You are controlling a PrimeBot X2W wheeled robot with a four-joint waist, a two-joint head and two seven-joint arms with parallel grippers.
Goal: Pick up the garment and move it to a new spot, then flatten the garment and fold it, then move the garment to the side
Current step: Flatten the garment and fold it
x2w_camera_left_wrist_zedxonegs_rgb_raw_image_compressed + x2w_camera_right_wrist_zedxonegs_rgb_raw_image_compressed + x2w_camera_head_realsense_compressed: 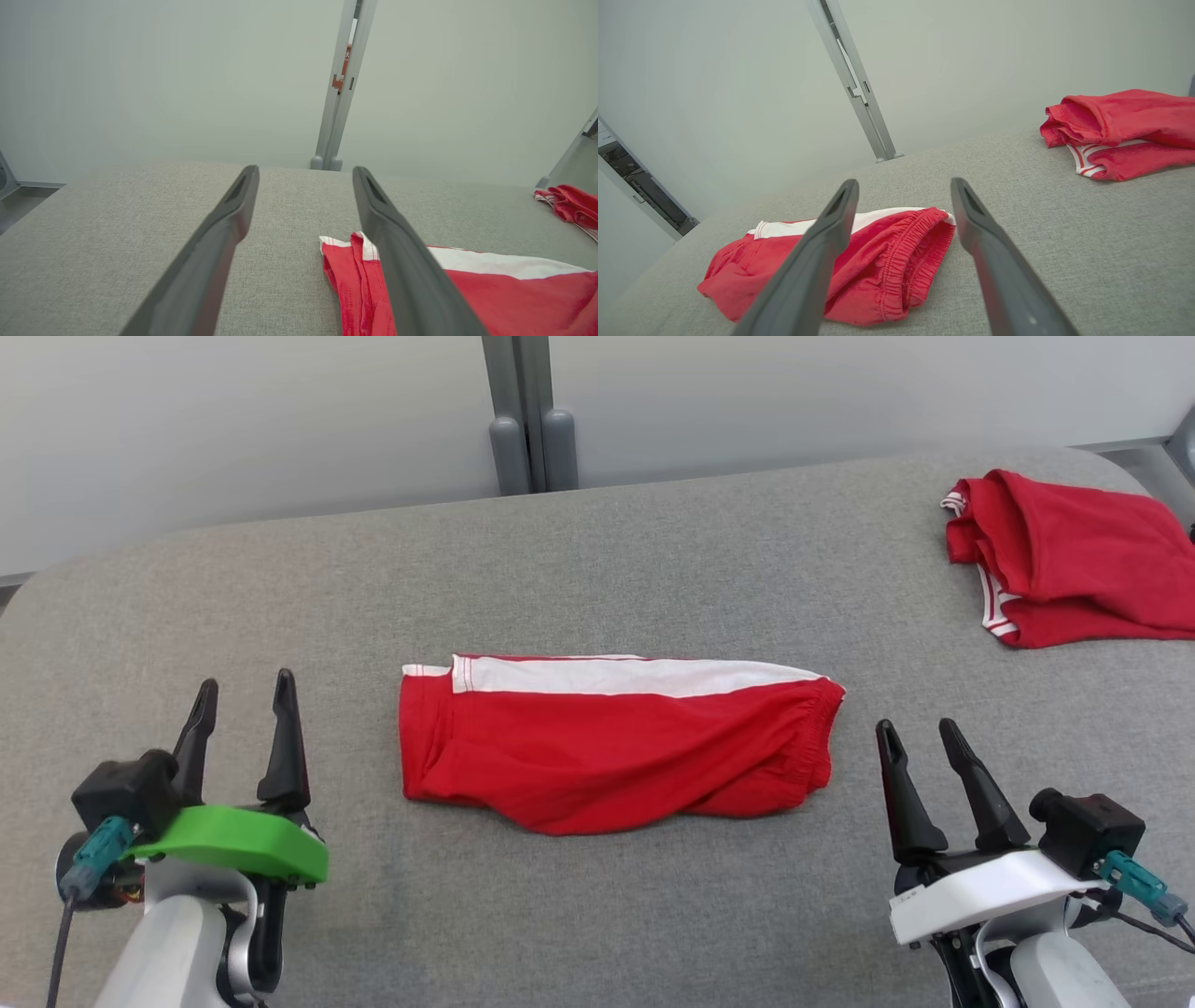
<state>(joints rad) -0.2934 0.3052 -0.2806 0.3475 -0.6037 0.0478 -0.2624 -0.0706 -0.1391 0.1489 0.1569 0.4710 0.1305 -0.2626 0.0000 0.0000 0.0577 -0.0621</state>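
Between my two grippers, on the grey padded surface (597, 569), the red shorts (616, 756) lie flat and look folded lengthwise, a white stripe (616, 676) running along the far edge. Their long axis runs straight across, left to right. The elastic waistband (826, 733) is the end toward my right arm and the leg hem (415, 737) is the end toward my left.

My right gripper (915, 728) sits just beside the waistband, slightly nearer to me than the cloth. Its fingers are spread apart and hold nothing. In the right wrist view the gathered waistband sits low between its fingers, so a short reach forward and inward should meet it. My left gripper (245, 683) is also parted and empty. It stands further off from the hem end, with bare cushion between.

I judge the fold done and the shift aside to be what remains, and the right arm is the closer one for it. A second red garment (1074, 560) lies bunched at the far right corner, well apart from the shorts. It is the one thing to mind if I carry the shorts that way. A grey post (532, 429) stands behind the surface, out of reach of the work. Nothing lies between either gripper and the cloth.
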